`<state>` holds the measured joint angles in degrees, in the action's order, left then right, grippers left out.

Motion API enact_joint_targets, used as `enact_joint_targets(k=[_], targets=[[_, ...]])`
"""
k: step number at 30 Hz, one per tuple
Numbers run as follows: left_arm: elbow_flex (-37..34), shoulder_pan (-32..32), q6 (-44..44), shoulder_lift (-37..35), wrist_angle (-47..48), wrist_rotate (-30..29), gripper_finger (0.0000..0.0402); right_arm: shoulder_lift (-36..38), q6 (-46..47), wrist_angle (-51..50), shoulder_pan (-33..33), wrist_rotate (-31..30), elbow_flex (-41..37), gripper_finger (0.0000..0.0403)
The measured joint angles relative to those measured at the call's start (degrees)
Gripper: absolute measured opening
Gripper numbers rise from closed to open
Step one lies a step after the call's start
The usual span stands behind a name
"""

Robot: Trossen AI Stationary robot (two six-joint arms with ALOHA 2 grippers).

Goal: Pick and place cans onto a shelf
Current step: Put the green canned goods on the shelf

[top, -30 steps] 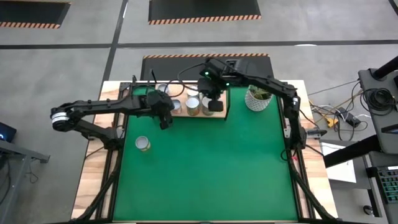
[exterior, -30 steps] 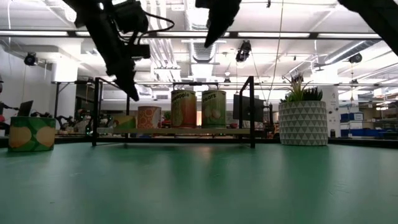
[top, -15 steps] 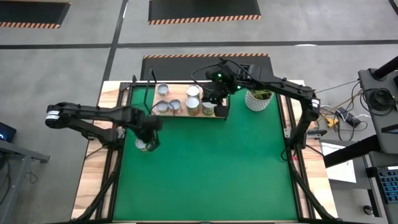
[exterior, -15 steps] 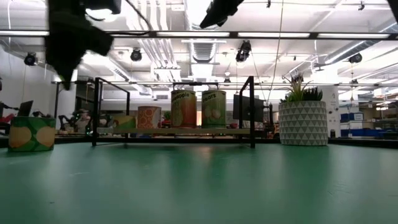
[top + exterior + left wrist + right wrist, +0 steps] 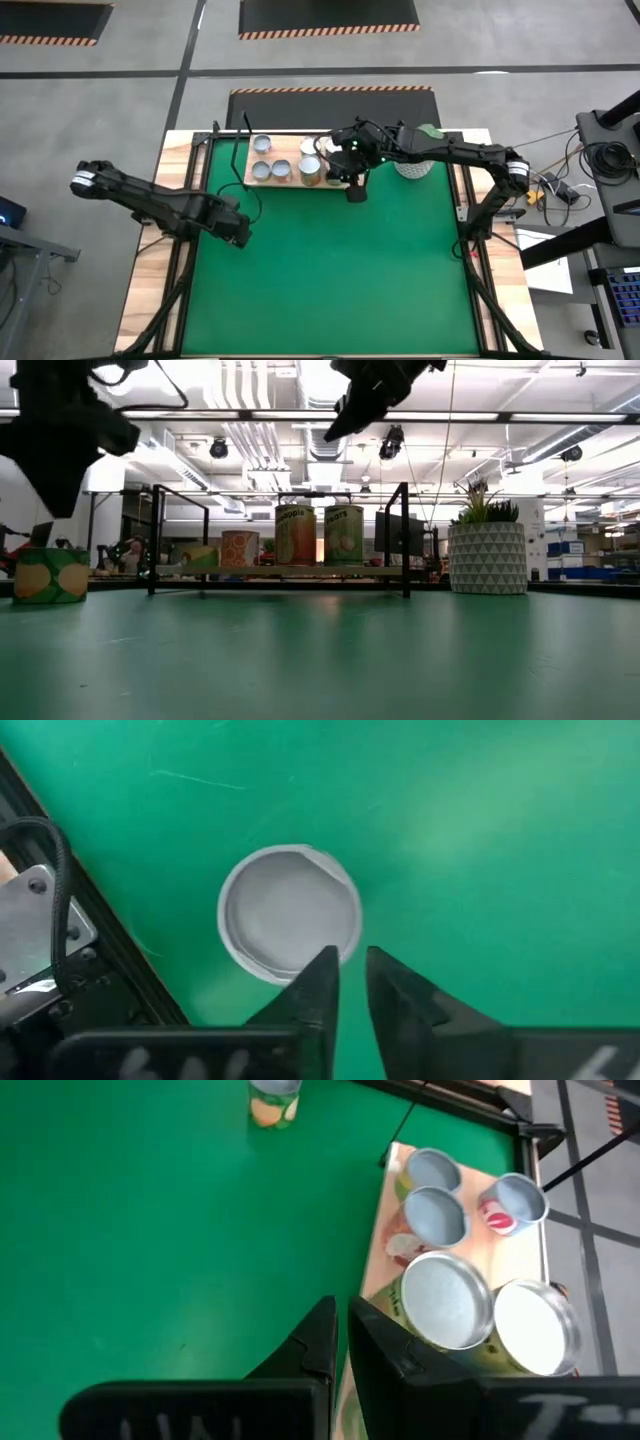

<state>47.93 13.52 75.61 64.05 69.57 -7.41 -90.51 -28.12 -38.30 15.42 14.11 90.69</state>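
At the left of the green mat point(image 5: 330, 270), the left gripper point(image 5: 347, 982) hovers over a lone can point(image 5: 290, 912), its fingers point(image 5: 318, 985) nearly together with only a narrow gap and holding nothing. Farther right, seven cans point(image 5: 445, 1300) stand on the shelf point(image 5: 290, 183) at the table's back edge. The right gripper point(image 5: 340, 1342) hangs by the shelf's front right corner, fingers closed and empty, with the potted plant point(image 5: 487, 555) beyond.

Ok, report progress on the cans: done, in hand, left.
Done: seven cans stand on the shelf. In hand: nothing is gripped. The left end effector hovers over the last can on the green mat, and the right end effector is empty by the shelf. Left: grasp that can and shelve it.
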Motion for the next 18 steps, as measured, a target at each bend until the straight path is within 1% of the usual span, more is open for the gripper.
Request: enact_joint_targets(k=[3,6,13,16,18], targets=[[-1.7,0.3,0.2,0.1,0.0,0.9,0.0079,0.0,0.0,0.9,-0.6,0.0,-1.4,0.0018],[-2.9,0.3,1.5,-0.1,0.0,0.8,0.0142,0.1,0.0,1.1,-0.9,0.0,-2.3,0.0018],[-4.4,0.4,7.1,0.0,-0.1,-4.1,0.03,0.0,0.0,1.2,-0.8,0.0,-2.7,0.0018],[-6.1,0.4,7.3,-0.1,-0.2,-4.2,0.0347,0.0,0.0,1.2,-0.8,0.0,-2.7,0.0018],[-7.5,0.4,7.5,-0.1,-1.6,-4.2,0.0367,0.0,-0.1,1.2,-0.8,0.0,-2.8,0.0018]])
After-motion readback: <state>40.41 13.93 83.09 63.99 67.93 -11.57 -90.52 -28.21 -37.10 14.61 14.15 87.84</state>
